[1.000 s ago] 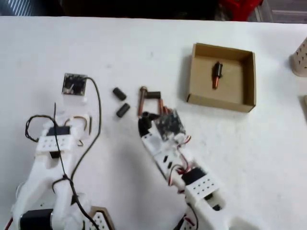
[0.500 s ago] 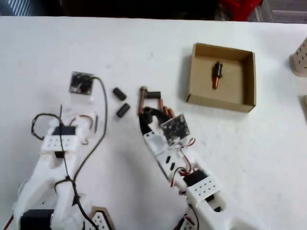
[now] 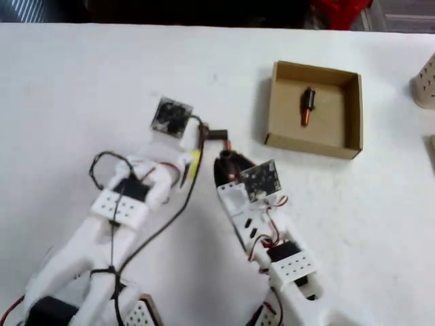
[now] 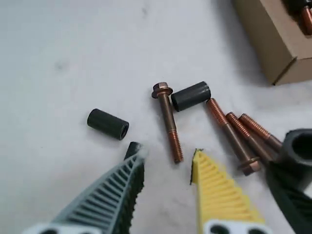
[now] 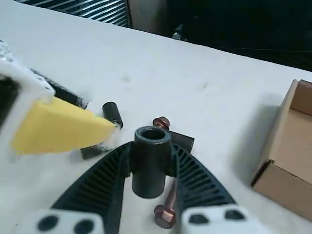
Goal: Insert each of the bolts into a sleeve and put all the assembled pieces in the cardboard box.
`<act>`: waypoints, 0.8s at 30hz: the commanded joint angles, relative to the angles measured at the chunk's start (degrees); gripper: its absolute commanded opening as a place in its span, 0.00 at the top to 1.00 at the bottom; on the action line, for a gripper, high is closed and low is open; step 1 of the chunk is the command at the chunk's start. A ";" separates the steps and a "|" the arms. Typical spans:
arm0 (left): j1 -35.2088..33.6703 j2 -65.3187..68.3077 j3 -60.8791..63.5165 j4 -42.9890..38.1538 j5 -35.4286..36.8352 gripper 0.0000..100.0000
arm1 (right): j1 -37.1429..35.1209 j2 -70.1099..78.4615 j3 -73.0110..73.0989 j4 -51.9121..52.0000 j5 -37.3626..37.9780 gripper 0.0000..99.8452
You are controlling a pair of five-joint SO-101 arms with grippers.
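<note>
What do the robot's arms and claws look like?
Both arms are chunky white plastic with rows of little holes. The left arm carries a long black cable; the right arm has red and white wires. The left gripper has one grey ribbed finger and one yellow; the right gripper has black ribbed fingers.

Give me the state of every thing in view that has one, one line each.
left pincer, open
right pincer, shut on the held sleeve
held sleeve, upright, bore empty
cardboard box, open-topped, holding the assembled piece
assembled piece, bolt in sleeve, lying flat
loose bolt, lying flat, unsleeved
three bolts, lying side by side, unsleeved
three free sleeves, on their sides
</note>
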 commanded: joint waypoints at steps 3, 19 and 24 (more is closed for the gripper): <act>1.27 11.91 -12.04 1.23 1.49 0.82 | 1.71 -1.80 -0.35 -1.36 -1.05 0.98; 2.42 27.12 -23.91 1.14 1.49 0.83 | 1.71 -1.80 -0.35 -1.27 -0.88 0.98; 1.19 36.35 -32.53 5.19 1.58 0.83 | 1.71 -1.80 -0.35 -1.27 -0.88 0.98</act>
